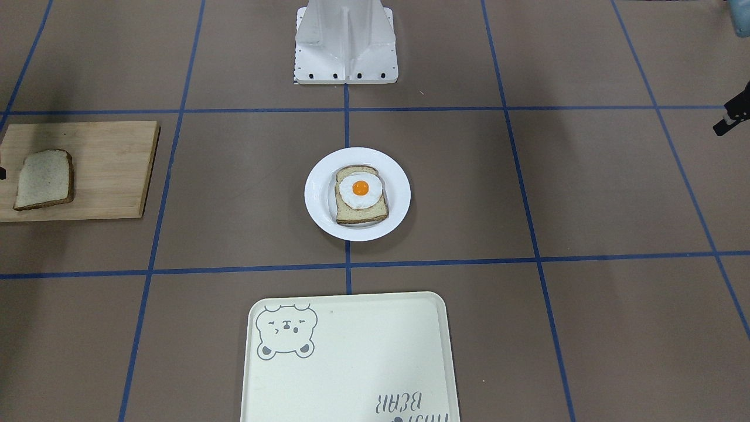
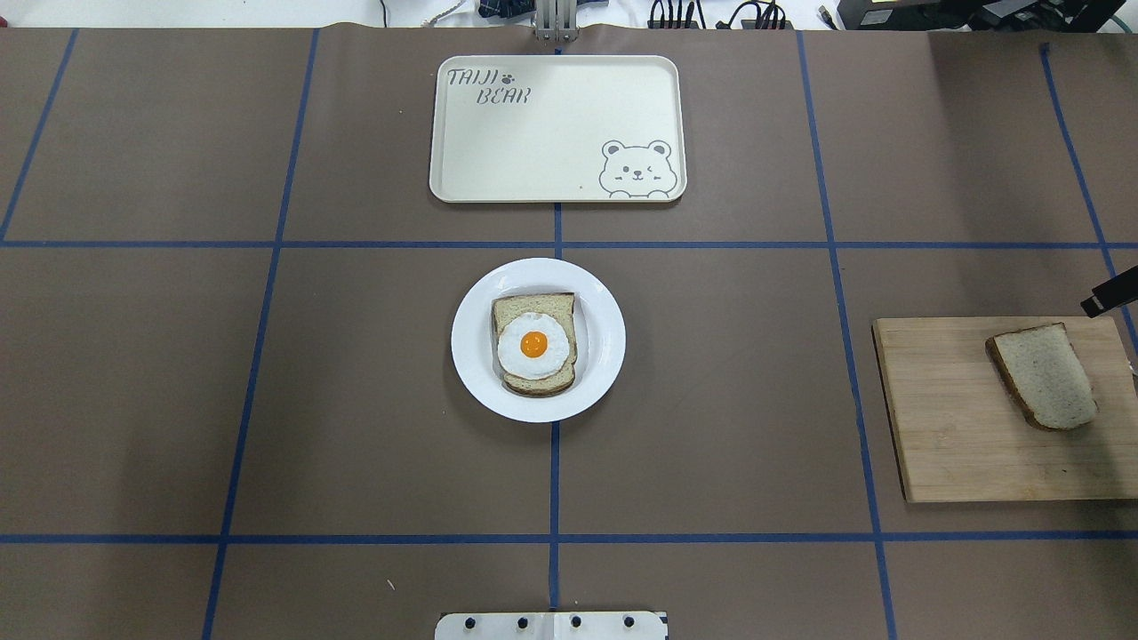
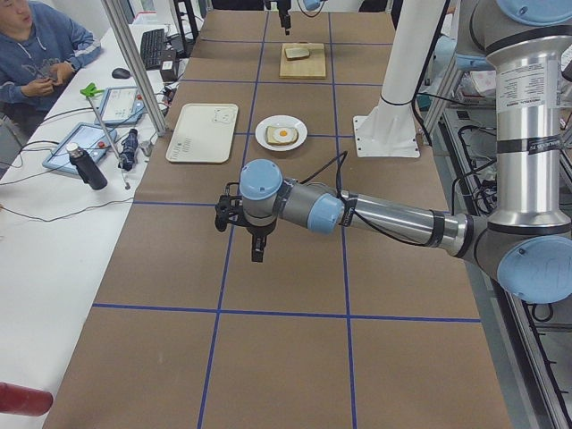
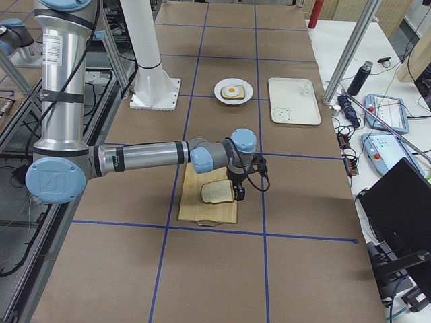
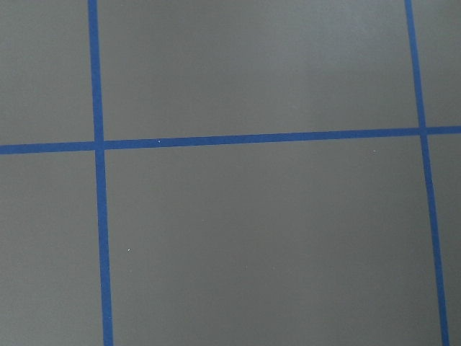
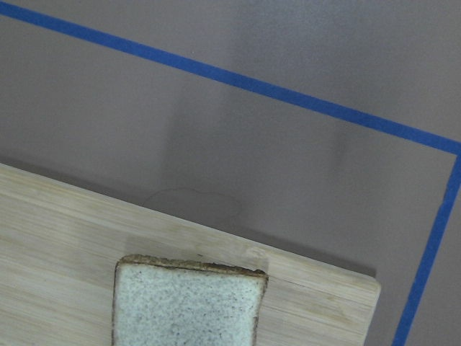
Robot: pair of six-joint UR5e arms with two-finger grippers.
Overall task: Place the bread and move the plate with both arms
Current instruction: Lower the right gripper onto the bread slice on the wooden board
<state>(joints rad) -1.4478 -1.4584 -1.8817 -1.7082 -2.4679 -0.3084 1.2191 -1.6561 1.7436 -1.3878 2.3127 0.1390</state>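
Exterior right only: right gripper beside bread on board; spacing of it and left gripper untellable.

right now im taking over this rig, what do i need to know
Left gripper: hangs over bare table, well away from the plate, holding nothing; it is open.
Right gripper: close beside the bread, not holding it; the fingers are too small to judge.
Bread: flat on the wooden cutting board, on the robot's right.
Plate: mid-table, carrying an egg-topped bread slice, apart from the bear tray.
Done: nothing yet.
Left: grasp the bread, set it on the plate, then move the plate with both arms.
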